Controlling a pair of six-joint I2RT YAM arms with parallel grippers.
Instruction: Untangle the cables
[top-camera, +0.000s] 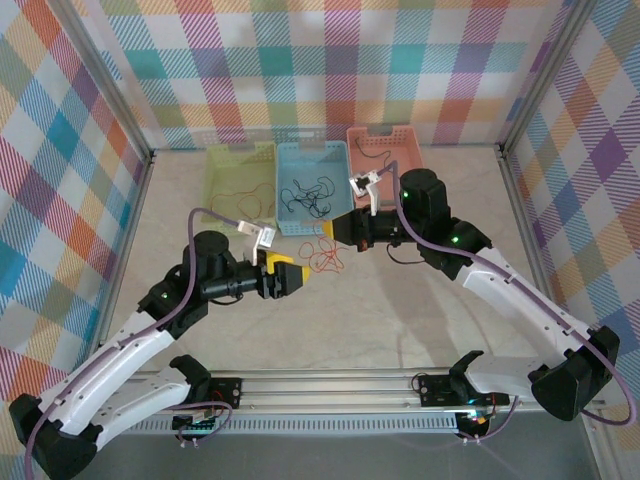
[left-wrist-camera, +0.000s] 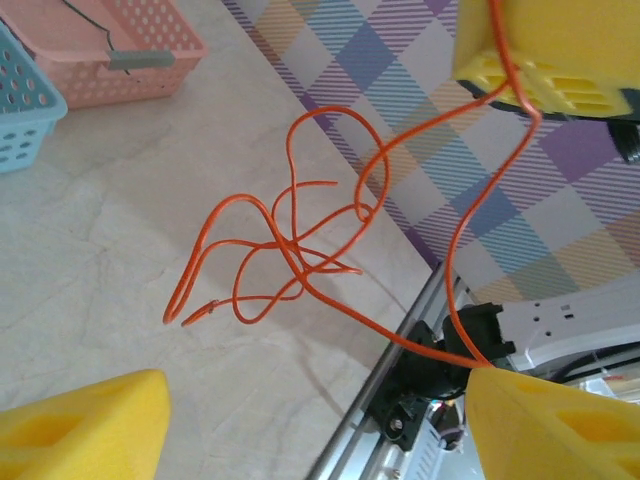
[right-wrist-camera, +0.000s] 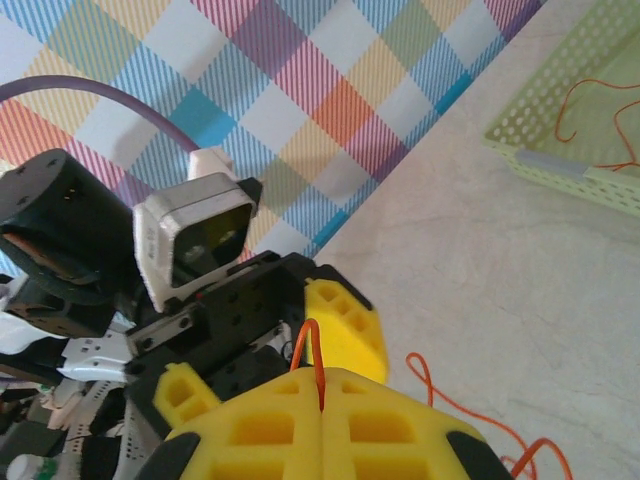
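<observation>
R end effector (right-wrist-camera: 320, 395) clamped on orange cable (left-wrist-camera: 362, 212), its tangle hanging over table (top-camera: 400, 320), L end effector (top-camera: 295, 278) apart, close by

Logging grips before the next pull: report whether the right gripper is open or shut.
Shut: the right gripper has its yellow fingers meeting with no gap, pinching the orange cable between them.

The left arm (top-camera: 130, 340) and right arm (top-camera: 520, 300) reach in from the table's (top-camera: 400, 320) near edge, wrists turned toward each other. The right gripper (top-camera: 328, 230) is pressed tight on an orange cable (right-wrist-camera: 316, 360). The left gripper (top-camera: 300, 278), just beside it, has its fingers spread wide.
</observation>
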